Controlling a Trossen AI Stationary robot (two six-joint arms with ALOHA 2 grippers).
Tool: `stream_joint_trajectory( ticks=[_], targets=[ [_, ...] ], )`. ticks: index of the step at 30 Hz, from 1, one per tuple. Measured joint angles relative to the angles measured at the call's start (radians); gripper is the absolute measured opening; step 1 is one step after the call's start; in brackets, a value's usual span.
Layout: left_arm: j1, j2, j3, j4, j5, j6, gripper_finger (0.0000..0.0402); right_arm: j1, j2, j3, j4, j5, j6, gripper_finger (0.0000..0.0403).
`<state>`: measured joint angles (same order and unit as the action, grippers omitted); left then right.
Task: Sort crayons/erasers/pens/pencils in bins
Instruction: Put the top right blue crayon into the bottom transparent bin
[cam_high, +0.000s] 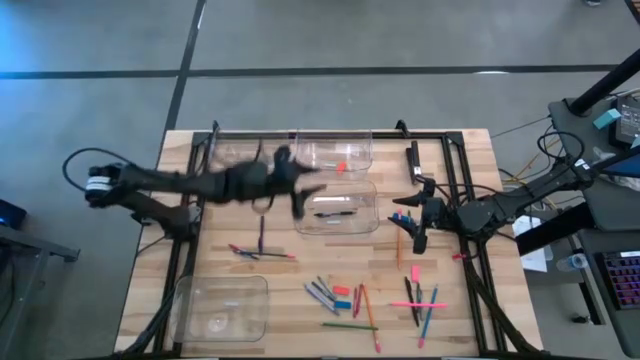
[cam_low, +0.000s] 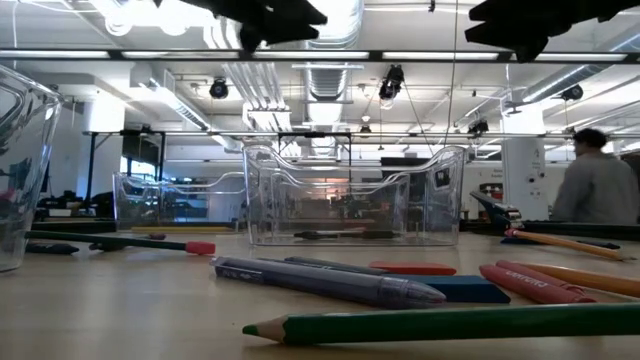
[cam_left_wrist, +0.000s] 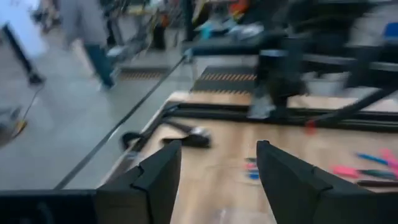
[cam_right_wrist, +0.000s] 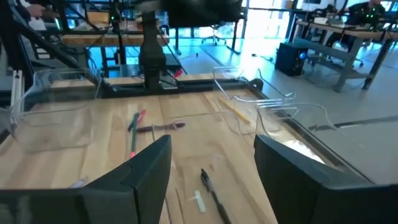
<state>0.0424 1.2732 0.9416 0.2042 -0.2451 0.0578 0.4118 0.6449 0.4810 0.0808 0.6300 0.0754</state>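
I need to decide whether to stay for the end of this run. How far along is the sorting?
Early. Done so far: the middle bin holds a dark pen, and the back bin holds a red eraser. In hand: nothing; the left tool is open and empty beside the middle bin, and the right tool is open and empty. Left: the scattered pile of pens, pencils and crayons; the front-left bin looks empty.

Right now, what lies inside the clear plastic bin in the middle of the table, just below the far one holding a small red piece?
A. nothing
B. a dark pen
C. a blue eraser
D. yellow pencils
B: the high view shows a slim dark pen lying in the middle clear plastic bin, with nothing else visible in it.
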Motion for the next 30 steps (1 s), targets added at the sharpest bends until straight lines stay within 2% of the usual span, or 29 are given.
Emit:
stream_joint_trajectory(
  ticks=[4, 9, 14, 21, 27, 30],
  targets=[
    [-0.196, -0.072, -0.152, 0.174, -0.215, -0.016, 0.0181, 0.0, -0.002, 0.004, -0.04, 0.0, 0.04, 0.0219],
    [-0.358, -0.105, -0.287, 0.387, -0.448, 0.102, 0.0178, 0.0, 0.002, 0.004, -0.139, -0.001, 0.114, 0.0219],
    [-0.402, -0.145, -0.349, 0.427, -0.467, 0.103, 0.0178, 0.0, 0.0, 0.049, -0.332, -0.006, 0.239, 0.0219],
    [-0.402, -0.15, -0.381, 0.429, -0.468, 0.087, 0.0178, 0.0, 0.016, 0.165, -0.765, -0.006, 0.625, 0.0219],
    [-0.403, -0.178, -0.367, 0.442, -0.467, 0.088, 0.0178, 0.0, 0.041, 0.15, -1.057, -0.107, 0.988, 0.0219],
    [-0.403, -0.184, -0.373, 0.441, -0.463, 0.087, 0.0178, 0.0, 0.059, 0.137, -1.101, -0.134, 1.088, 0.0219]
  ],
)
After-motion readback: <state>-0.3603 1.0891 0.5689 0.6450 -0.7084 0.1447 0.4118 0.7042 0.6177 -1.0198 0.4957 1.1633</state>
